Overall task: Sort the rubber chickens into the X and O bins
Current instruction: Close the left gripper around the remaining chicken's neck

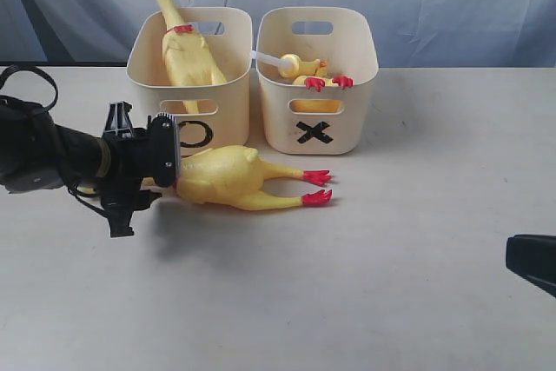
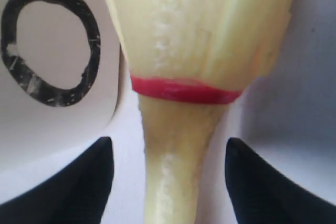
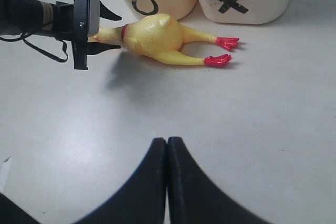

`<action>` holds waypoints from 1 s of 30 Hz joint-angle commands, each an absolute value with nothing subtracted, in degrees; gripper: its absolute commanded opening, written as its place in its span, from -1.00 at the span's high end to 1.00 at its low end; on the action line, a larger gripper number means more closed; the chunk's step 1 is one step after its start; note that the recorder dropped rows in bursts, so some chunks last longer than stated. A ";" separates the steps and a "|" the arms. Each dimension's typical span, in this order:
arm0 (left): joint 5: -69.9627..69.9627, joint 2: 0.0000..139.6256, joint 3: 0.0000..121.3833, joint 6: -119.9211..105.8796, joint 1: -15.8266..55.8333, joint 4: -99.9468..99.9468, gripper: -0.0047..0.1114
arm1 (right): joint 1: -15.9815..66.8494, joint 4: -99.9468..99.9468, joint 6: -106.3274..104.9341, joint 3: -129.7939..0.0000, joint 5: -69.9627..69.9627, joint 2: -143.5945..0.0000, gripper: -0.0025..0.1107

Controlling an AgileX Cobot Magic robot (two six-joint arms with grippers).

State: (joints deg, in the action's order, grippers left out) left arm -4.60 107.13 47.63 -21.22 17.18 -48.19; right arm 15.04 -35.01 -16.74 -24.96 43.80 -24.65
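The head of the yellow rubber chicken with red feet (image 1: 233,175) is hidden behind the left pincer (image 2: 169,179) in the exterior view. The left wrist view cuts it off too and shows only the neck, the red neck ring and part of the ribbed body. This chicken lies on its side on the white tabletop (image 1: 391,249), just in front of the cream plastic tub marked with a black O (image 1: 231,119), with its feet pointing towards the right.

The left pincer is spread, one finger on each side of the neck, with a gap on both sides. The right pincer (image 3: 167,182) is pressed together and holds nothing.

A long yellow rubber chicken (image 1: 187,54) leans in the O tub, and its head sticks out above the rim. In the cream plastic tub marked with a black X (image 1: 358,119) I see yellow parts and red feet, but I cannot tell how many chickens are there.
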 commanded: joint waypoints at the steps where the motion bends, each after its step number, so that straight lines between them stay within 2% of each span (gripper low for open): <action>1: -4.91 109.15 47.95 -21.07 17.00 -48.61 -0.09 | 14.79 -35.17 -16.86 -24.81 43.55 -24.29 0.97; 3: -4.79 109.32 47.95 -21.07 17.00 -48.74 -0.03 | 14.79 -35.17 -16.86 -24.81 43.55 -24.29 0.97; 4: -4.76 109.32 47.95 -21.07 17.00 -49.39 0.07 | 14.79 -35.17 -16.86 -24.81 43.55 -24.29 0.97; 8: -2.64 109.32 47.95 -21.07 17.00 -51.06 0.63 | 14.79 -35.17 -16.86 -24.81 43.55 -24.29 0.97; 10: -1.22 109.32 47.95 -21.07 17.00 -51.18 0.87 | 14.79 -35.17 -16.86 -24.81 43.55 -24.29 0.97; 11: 0.00 109.32 47.95 -21.07 17.14 -51.49 0.92 | 14.79 -35.17 -16.86 -24.81 43.55 -24.29 0.97; 20: 4.47 107.00 47.95 -19.68 18.63 -52.51 0.91 | 14.79 -35.07 -16.86 -24.81 43.55 -24.29 0.97; 30: 8.82 100.93 45.94 -19.53 23.78 -52.29 0.92 | 14.79 -35.07 -16.86 -24.81 43.55 -24.29 0.97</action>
State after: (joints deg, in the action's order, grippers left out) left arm 6.33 102.63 46.85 -19.80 22.43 -52.30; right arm 15.04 -35.01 -16.74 -24.96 43.80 -24.65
